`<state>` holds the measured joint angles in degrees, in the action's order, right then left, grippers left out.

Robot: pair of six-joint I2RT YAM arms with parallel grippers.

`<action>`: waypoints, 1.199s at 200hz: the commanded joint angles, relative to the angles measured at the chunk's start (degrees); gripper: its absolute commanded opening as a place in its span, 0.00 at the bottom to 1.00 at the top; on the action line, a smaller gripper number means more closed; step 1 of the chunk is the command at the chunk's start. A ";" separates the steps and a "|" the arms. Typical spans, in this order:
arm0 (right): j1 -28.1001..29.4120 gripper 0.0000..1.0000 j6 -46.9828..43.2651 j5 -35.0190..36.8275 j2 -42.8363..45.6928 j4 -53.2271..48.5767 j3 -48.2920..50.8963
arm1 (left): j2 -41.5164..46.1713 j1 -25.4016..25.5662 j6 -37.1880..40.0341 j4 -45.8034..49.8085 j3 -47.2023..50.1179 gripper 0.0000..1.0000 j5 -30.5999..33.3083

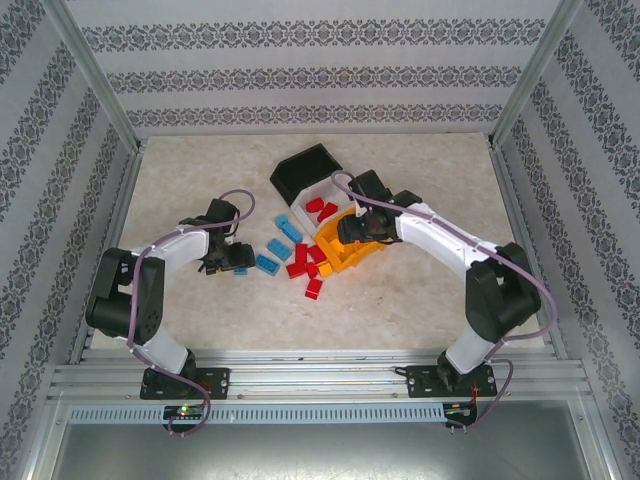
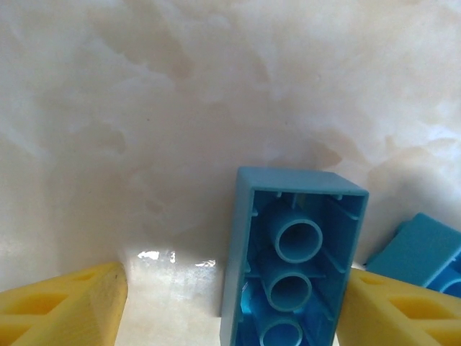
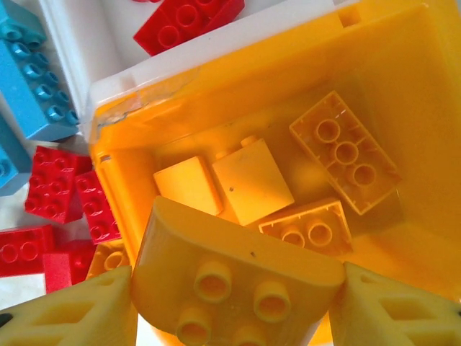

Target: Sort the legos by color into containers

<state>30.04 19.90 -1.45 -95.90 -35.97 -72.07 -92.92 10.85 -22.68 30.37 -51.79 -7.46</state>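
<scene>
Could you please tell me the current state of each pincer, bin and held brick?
left pincer, open around the blue brick.
blue brick, hollow underside toward camera, unclamped.
right pincer, opening around the yellow rounded brick.
yellow rounded brick, above the orange-yellow bin.
orange-yellow bin, holds yellow bricks.
white bin, holds red bricks.
black bin, looks empty.

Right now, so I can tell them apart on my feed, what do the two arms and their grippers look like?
They match. The left arm and right arm have white link shells between black joints, and a lilac cable loops along each. The left gripper and right gripper have yellow plastic fingers with hollow triangular cut-outs. No markings are readable.
</scene>
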 commanded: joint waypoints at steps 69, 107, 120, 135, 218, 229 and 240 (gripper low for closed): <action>-1.21 0.79 -3.13 -2.00 -2.69 0.81 -2.70 | -2.73 -0.31 1.15 -0.67 -1.97 0.53 -0.14; 3.15 0.79 -0.38 -0.77 1.88 0.75 1.41 | -3.92 -0.39 1.16 -1.10 -2.73 0.39 -0.86; 5.93 0.79 1.48 -1.05 3.02 1.57 3.21 | -3.84 -0.36 1.10 -1.36 -2.34 0.29 -1.12; 9.67 0.82 4.25 -0.03 3.26 1.94 4.93 | -3.30 -0.25 1.03 -1.54 -1.76 0.20 -1.54; 19.78 0.94 14.70 2.70 -5.42 5.12 4.77 | 9.50 -0.34 -0.07 2.70 -1.47 0.19 -3.21; 20.03 0.92 15.02 2.83 -6.82 5.37 4.38 | 12.00 -0.37 -0.25 3.38 -1.55 0.19 -3.53; 19.99 0.90 15.43 2.39 -7.98 6.06 4.29 | 14.22 -0.35 -0.20 4.14 -1.82 0.19 -3.96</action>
<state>49.78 32.47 -0.58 -100.86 -31.03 -66.72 -83.44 10.44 -22.11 31.88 -53.39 -9.89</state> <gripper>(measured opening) 0.917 0.311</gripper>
